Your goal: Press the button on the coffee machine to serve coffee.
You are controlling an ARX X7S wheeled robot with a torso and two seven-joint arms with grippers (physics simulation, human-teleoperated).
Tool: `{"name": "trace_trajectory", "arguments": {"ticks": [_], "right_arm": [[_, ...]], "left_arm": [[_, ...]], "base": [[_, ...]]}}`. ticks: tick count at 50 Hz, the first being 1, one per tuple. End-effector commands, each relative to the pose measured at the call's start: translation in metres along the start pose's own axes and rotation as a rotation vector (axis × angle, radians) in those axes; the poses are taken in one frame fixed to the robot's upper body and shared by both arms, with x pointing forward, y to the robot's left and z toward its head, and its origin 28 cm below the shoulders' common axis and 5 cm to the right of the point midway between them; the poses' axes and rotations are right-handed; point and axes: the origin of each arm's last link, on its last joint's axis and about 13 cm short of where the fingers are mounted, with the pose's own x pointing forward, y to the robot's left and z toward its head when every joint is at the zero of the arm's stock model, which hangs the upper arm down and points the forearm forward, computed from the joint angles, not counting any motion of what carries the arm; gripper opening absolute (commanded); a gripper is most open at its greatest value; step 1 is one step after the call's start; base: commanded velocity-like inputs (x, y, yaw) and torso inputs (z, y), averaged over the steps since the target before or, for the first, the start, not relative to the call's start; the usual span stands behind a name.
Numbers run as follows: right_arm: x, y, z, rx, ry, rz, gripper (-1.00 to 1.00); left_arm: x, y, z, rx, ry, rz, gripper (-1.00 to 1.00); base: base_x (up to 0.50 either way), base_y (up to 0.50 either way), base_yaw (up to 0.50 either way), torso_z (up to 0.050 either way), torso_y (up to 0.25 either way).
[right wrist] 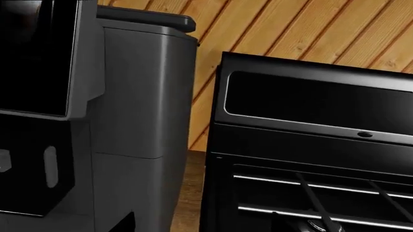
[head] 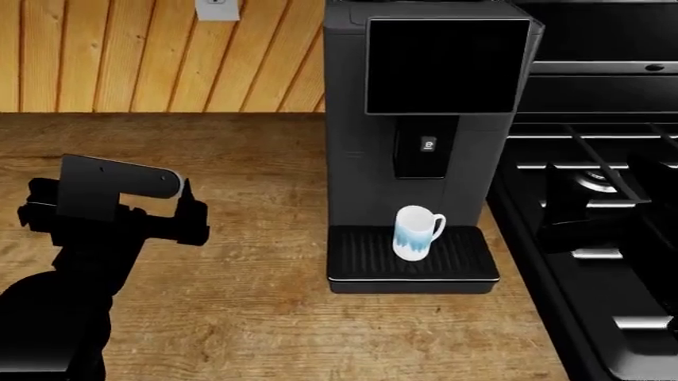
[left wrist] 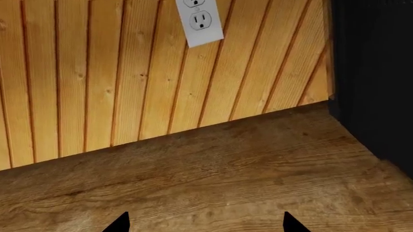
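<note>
We see a wall of warm orange vertical wooden planks (head: 127, 55) running behind everything, with a white electrical outlet plate (head: 217, 8) set high on it. Below the wall spreads a brown wood-grain countertop (head: 254, 317), evenly lit. At the right edge of the countertop stands a glossy black gas stove (head: 593, 206) with grates and a raised back panel.

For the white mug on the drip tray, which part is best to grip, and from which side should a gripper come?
Grip the mug across its body or rim, probably coming from the front, slightly left. It stands upright on the drip tray, its handle pointing right. The spout block hangs just above, leaving little room for a top approach, and the coffee machine blocks the back.
</note>
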Motion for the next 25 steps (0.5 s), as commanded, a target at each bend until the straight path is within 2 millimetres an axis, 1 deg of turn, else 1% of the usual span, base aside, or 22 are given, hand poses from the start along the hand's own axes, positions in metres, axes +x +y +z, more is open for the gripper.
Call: {"name": "trace_trajectory", "arguments": {"ticks": [1,6,8,12,17,21,25], "right_arm": [[0.000,0.000,-0.004,0.005,0.010,-0.002,1.00],[-0.001,0.000,-0.004,0.004,0.012,-0.004,1.00],[-0.002,0.003,-0.003,0.002,0.015,0.005,1.00],[-0.003,0.018,0.002,-0.025,0.051,0.051,1.00],[0.003,0.028,0.006,-0.028,0.072,0.090,1.00],[-0.002,0.038,0.015,-0.029,0.078,0.132,1.00],[-0.004,0.048,0.019,-0.022,0.095,0.167,1.00]], "left_arm": [[0.001,-0.005,-0.001,0.000,-0.009,-0.025,1.00],[0.001,-0.005,-0.002,0.001,-0.008,-0.026,1.00],[0.000,-0.003,-0.002,0.000,-0.008,-0.025,1.00],[0.001,-0.002,-0.002,0.001,-0.007,-0.026,1.00],[0.001,-0.002,-0.005,0.001,-0.002,-0.032,1.00],[0.001,-0.004,-0.005,0.001,0.002,-0.030,1.00],[0.000,-0.003,-0.005,0.004,0.003,-0.036,1.00]], "base": [[0.13,0.00,0.00,0.000,0.000],[0.12,0.00,0.00,0.000,0.000],[0.02,0.00,0.00,0.000,0.000],[0.00,0.00,0.00,0.000,0.000],[0.00,0.00,0.00,0.000,0.000],[0.00,0.00,0.00,0.000,0.000],[0.00,0.00,0.00,0.000,0.000]]}}
